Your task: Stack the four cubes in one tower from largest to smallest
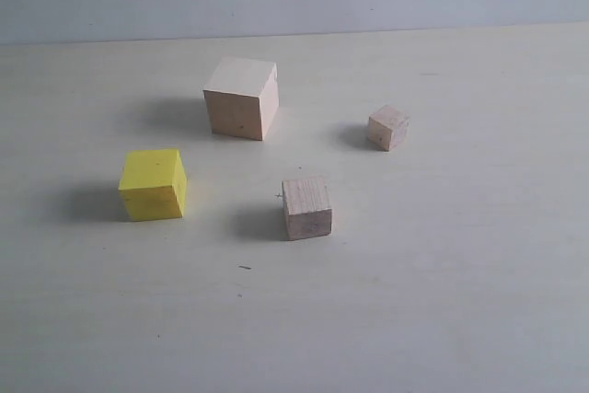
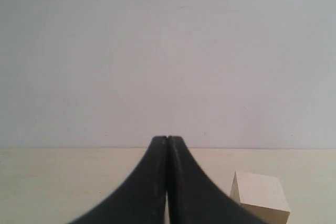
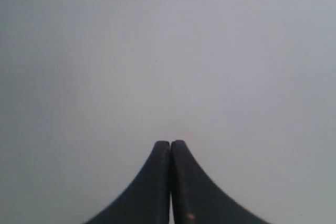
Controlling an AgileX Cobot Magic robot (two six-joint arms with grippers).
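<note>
Four cubes sat apart on the pale tabletop [image 1: 460, 301], each flat on one face, none stacked. The largest pale wood cube [image 1: 241, 98] stood farthest back, near the middle. The bright yellow cube [image 1: 154, 184] lay front-left of it. The medium wood cube [image 1: 306, 208] sat nearest, centre. The tiny wood cube [image 1: 388, 127] rested right, farther back.

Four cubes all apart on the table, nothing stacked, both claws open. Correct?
No: both claws are shut, not open. The wrist views show the left claw and right claw with jaws pressed together. The rest stands: large wood cube, yellow cube, medium wood cube and tiny wood cube sit apart on the table, nothing stacked.
</note>
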